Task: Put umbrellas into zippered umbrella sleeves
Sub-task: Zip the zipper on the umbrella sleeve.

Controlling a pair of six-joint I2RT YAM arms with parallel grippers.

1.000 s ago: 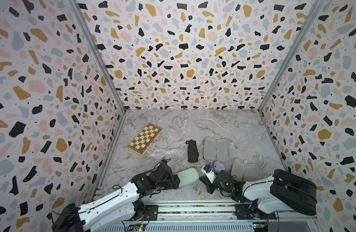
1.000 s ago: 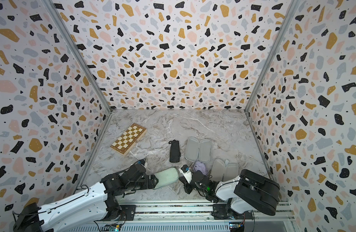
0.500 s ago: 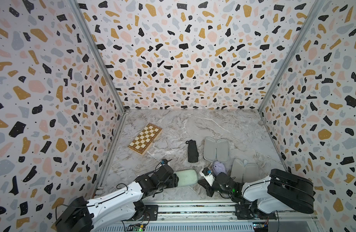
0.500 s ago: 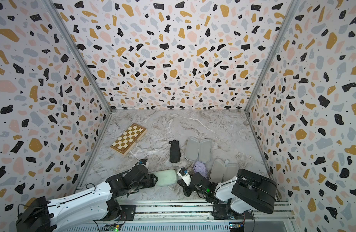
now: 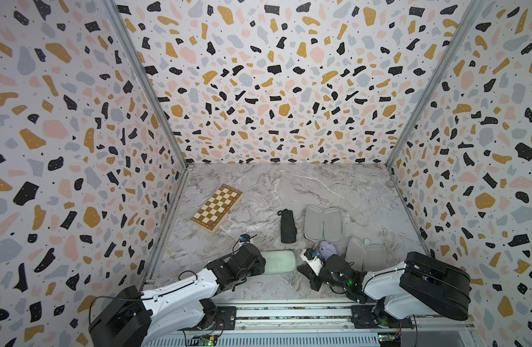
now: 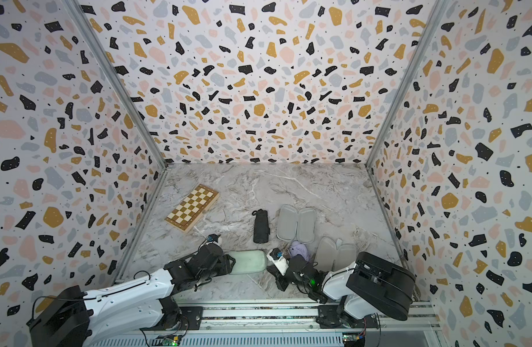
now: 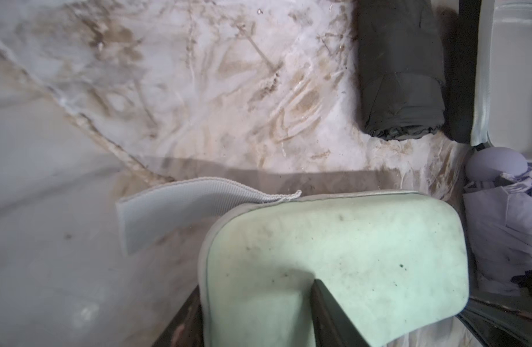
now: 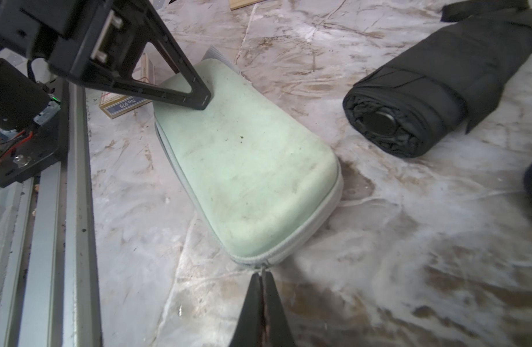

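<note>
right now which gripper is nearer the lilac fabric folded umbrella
Right. The right gripper sits beside the lilac umbrella, at the mint green rigid case's zip end; the left gripper at its far end.

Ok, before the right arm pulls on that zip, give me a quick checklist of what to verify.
1. Right gripper shut on zip pull: ok.
2. Left gripper clamping mint green case: ok.
3. Zip seam closed on the side in view: ok.
4. Zip closed on the hidden side: cannot tell.
5. Mint umbrella inside the case: cannot tell.
6. Black umbrella clear of the case: ok.
</note>
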